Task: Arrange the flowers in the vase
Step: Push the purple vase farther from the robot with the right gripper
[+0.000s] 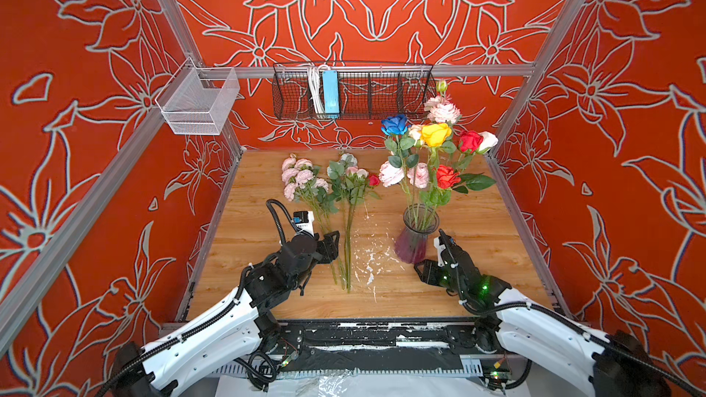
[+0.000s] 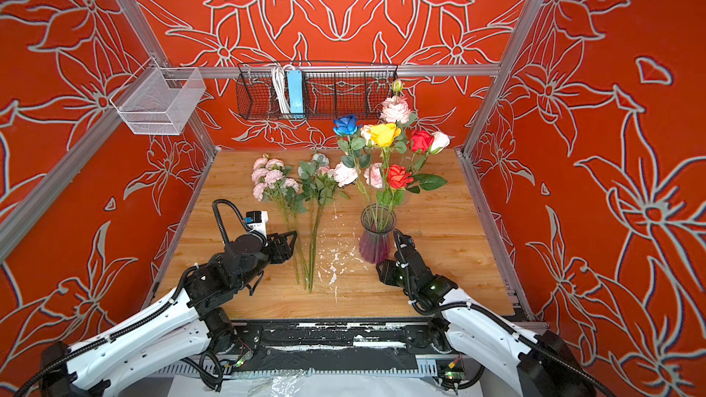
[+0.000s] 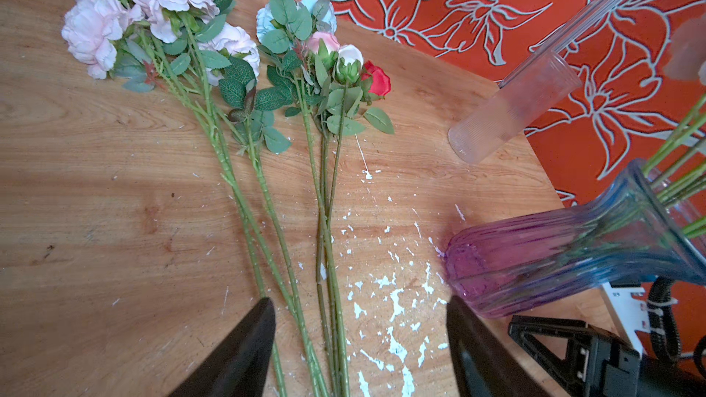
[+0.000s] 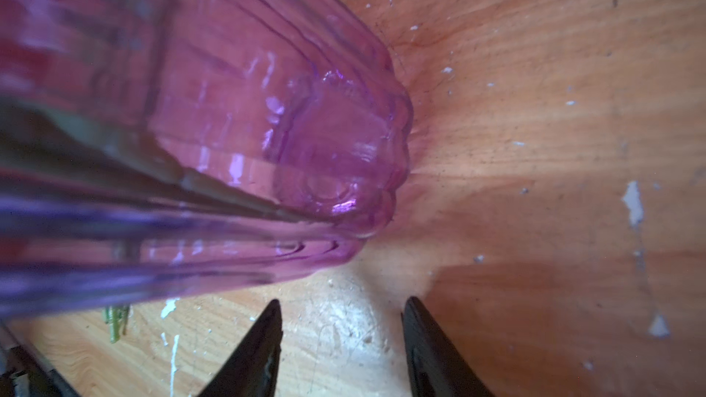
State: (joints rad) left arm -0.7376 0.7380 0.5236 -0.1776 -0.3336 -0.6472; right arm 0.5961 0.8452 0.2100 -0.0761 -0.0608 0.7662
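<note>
No text, label, brand or number is legible in any view. The blue power strip (image 1: 330, 91) in the black wire basket (image 1: 382, 108) shows too small to make out any marking. The red wall (image 1: 382, 13) bears only outlined flower drawings, not lettering.

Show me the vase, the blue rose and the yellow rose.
vase (image 1: 411, 249), in a top view, purple lower body
blue rose (image 1: 395, 124), in a top view, petals
yellow rose (image 1: 435, 134), in a top view, petals

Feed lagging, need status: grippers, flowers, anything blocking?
Left gripper open, empty, at loose stems. Right gripper open, empty, beside vase. Several flowers in vase, two bunches on table. No obstruction seen.
</note>
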